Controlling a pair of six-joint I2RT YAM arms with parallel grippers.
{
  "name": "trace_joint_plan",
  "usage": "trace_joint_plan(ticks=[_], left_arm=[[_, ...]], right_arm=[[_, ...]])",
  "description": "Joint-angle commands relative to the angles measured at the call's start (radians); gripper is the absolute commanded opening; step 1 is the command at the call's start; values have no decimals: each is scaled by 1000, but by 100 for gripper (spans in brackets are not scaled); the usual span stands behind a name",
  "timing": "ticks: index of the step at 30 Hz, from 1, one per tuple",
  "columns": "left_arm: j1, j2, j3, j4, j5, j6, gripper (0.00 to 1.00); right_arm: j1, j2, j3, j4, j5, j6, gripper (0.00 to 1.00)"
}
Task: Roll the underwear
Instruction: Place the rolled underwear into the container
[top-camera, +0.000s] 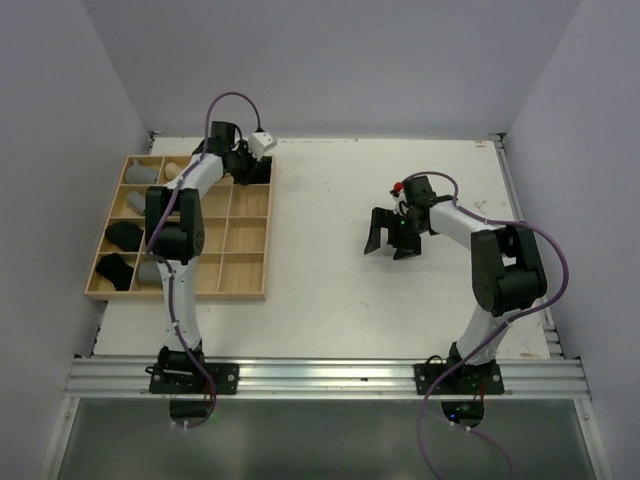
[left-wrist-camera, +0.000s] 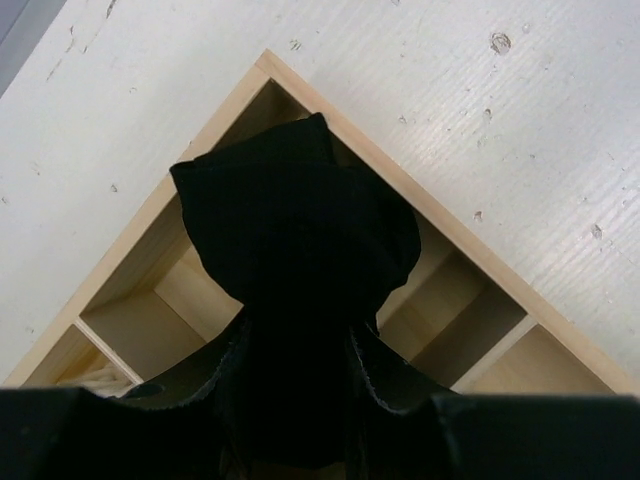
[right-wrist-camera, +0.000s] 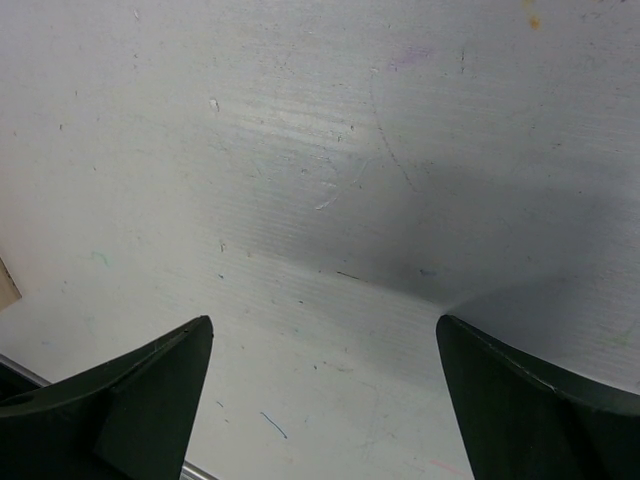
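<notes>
One big white table (top-camera: 350, 200) fills most of the top view, scuffed and bare out in the middle. Next biggest is the wooden grid tray (top-camera: 245, 275) on its left side, four cells across and four deep. The left arm (top-camera: 175, 225) stretches out over the tray. The right arm (top-camera: 505, 265) bends in over open tabletop, well apart from the tray.

The right gripper (right-wrist-camera: 325, 370) hangs over bare table with its fingers (right-wrist-camera: 150, 395) spread wide and nothing between them. The left gripper (left-wrist-camera: 300, 385) is over the tray's far right corner cell, pinching a wad of black underwear (left-wrist-camera: 300, 220) that bulges out past the fingertips. Can't tell if the cloth touches the cell floor.

Rest of the underwear sits in the tray. A grey roll (top-camera: 140, 172) and a beige roll (top-camera: 175, 168) are in the far row, and two black pieces (top-camera: 125, 235) are down the left column. A grey piece (top-camera: 150, 271) lies beside the nearest black one, partly hidden by the arm.
</notes>
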Motion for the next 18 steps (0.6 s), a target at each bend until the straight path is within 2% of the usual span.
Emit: trace_joint_plan(ticks=[1,4,8,10,15,18], left_arm=[[22,-20,19,-186,-24,9,0],[22,-9,73,-238,-38,7,0],[22,121,228,-350,-45,-19,1],[22,161,292,-367,-44,-34,11],[20,226,314,-354,-45,-51,20],[20,230,300,-351,-45,-43,37]], right_arm=[[-5,-28,16,-27,12,-20,99],[-5,-25,18,-24,8,-18,98],[-5,-18,15,-17,-5,-9,99],[-5,-13,12,-17,-9,-8,98],[-5,-21,4,-17,-9,-6,98],[-4,-24,0,-17,-9,-5,98]])
